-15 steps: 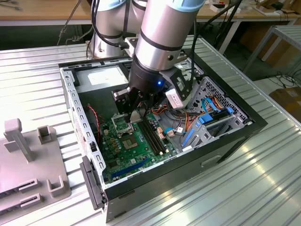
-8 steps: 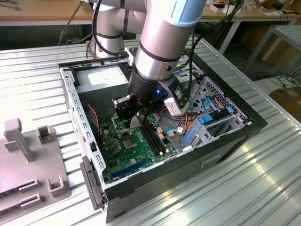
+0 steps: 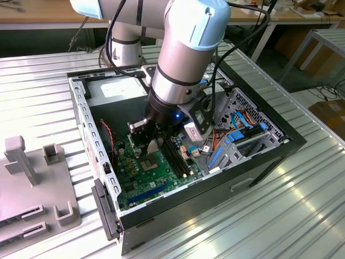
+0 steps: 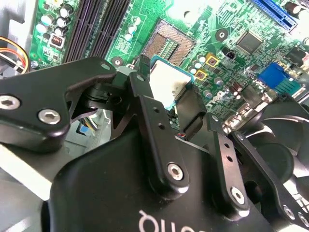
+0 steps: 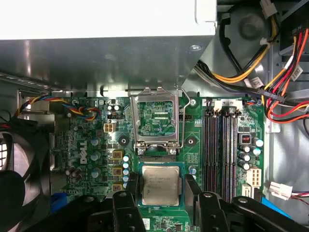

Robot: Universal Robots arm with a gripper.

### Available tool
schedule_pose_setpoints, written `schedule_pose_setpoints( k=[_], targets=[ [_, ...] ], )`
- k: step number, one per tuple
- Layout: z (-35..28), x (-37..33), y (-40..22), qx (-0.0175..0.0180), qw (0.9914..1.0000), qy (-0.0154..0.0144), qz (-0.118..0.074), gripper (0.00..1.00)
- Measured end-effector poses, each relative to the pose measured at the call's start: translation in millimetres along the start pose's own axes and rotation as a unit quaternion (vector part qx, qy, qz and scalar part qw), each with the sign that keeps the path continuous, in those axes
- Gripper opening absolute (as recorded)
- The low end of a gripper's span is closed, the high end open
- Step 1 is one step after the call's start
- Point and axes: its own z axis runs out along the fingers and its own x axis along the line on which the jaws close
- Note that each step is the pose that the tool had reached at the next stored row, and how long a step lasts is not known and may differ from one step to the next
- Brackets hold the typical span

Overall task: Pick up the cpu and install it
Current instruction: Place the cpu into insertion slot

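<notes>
Two black fingers (image 5: 133, 186) of the gripper (image 5: 161, 178) clamp the cpu (image 5: 161, 188) by opposite edges. The grip is closed on the chip. Its silver-grey lid faces the first wrist camera, with a teal-green rim showing round it.

In the second wrist view the chip sits between the fingertips, bright with glare. The socket (image 4: 166, 47) lies just beyond it with its contact field uncovered, so the chip is not seated. Cannot tell how high over the board it hangs.

The metal retention frame (image 5: 136, 121) is flipped open just beside the cpu, with a wire lever (image 5: 179, 116) alongside it. All of this is over the green motherboard (image 5: 96, 140). Black memory slots (image 5: 219, 145) run parallel beside the socket area. A black fan (image 5: 12, 159) sits at the board's far edge on the other side. A silver power supply box (image 5: 96, 58) lies past the open frame. Red, yellow and black cables (image 5: 285, 63) bunch near the memory slots.

In the exterior view the arm (image 3: 188, 48) reaches down into the open computer case (image 3: 178, 210). The case lies on its side on a ribbed metal table (image 3: 291, 216). A grey plastic fixture (image 3: 32, 183) stands on the table at the exterior view's left, apart from the case.
</notes>
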Motion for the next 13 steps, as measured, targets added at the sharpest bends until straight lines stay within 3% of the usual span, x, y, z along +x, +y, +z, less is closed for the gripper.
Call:
schedule_pose_setpoints(
  k=[13],
  targets=[
    [1.0, 1.6, -0.1, 0.0, 1.0, 0.0, 0.0, 0.47]
  ],
)
